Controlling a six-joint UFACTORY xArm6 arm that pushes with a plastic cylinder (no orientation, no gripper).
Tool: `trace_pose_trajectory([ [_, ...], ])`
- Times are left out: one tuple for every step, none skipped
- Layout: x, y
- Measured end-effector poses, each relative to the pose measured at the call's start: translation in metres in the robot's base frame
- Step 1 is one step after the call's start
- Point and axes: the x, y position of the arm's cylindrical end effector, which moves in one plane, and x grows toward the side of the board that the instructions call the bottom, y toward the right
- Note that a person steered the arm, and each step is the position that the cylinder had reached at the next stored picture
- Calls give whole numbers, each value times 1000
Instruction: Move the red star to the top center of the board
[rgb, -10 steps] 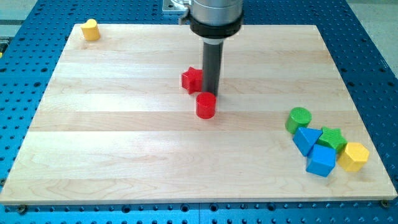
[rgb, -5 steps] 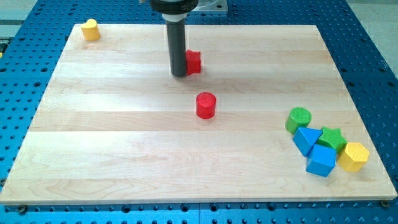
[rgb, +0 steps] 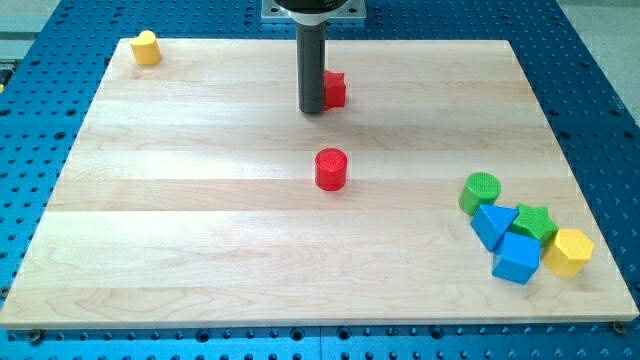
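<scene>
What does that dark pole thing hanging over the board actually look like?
It is a plain, straight, dark grey cylinder. My tip is its blunt lower end. At the view's top it joins a wider black collar under a pale metal plate. No cables, markings or fingers show.

Our rod (rgb: 312, 65) hangs straight down from the view's top centre, dark and upright, its mount cut off by the upper edge. My tip (rgb: 312, 110) rests on the surface in the upper middle of the view. We carry no gripper.
</scene>
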Motion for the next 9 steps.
trace_pose_trajectory([
  [-7,9],
  [-6,29],
  [-4,50],
  [-9,71],
  [-43,59],
  [-61,41],
  [-51,34],
  [-65,59],
  [-89,93],
])
